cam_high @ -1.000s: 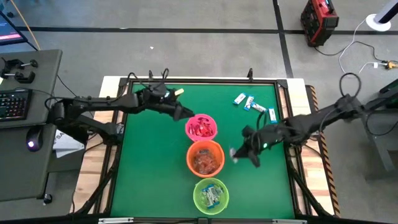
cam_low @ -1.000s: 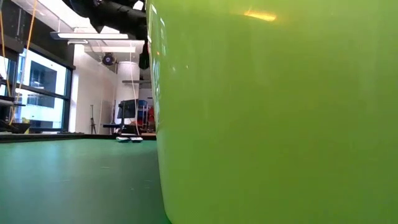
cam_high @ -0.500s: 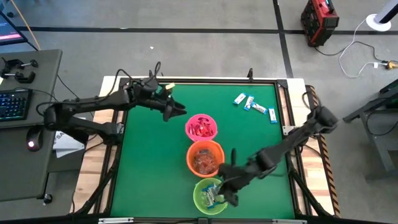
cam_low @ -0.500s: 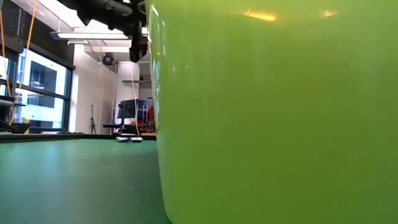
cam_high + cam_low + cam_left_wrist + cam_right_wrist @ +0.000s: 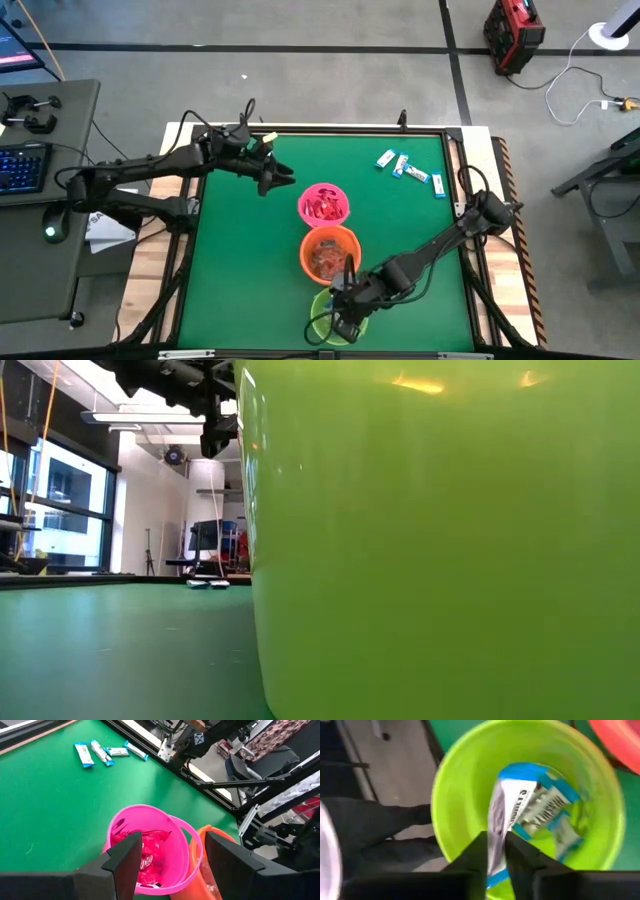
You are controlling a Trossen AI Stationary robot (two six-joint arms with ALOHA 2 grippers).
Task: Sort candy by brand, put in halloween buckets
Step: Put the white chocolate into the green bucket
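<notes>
The right gripper (image 5: 495,851) hangs directly over the lime green bucket (image 5: 322,322) at the near edge of the counter (image 5: 240,260), its jaws closed on a blue-and-white candy packet (image 5: 497,820) that dangles inside the bucket mouth above other packets of the same wrapper. The left gripper (image 5: 277,176) waits beside the pink bucket (image 5: 324,204), near the far left part of the counter, its jaws half open and empty; the pink bucket holds red packets (image 5: 147,855). The orange bucket (image 5: 330,252) stands between the pink and green ones, touching or nearly touching both. Four blue-and-white packets (image 5: 408,169) lie unsorted near the far right corner. Risks from this position: the packet is long and pinched near one end, so a release made off-centre may let it catch the rim and tip out onto the counter. The right arm lies low across the bucket row; a careless withdrawal may clip the orange bucket and shift or topple it.
</notes>
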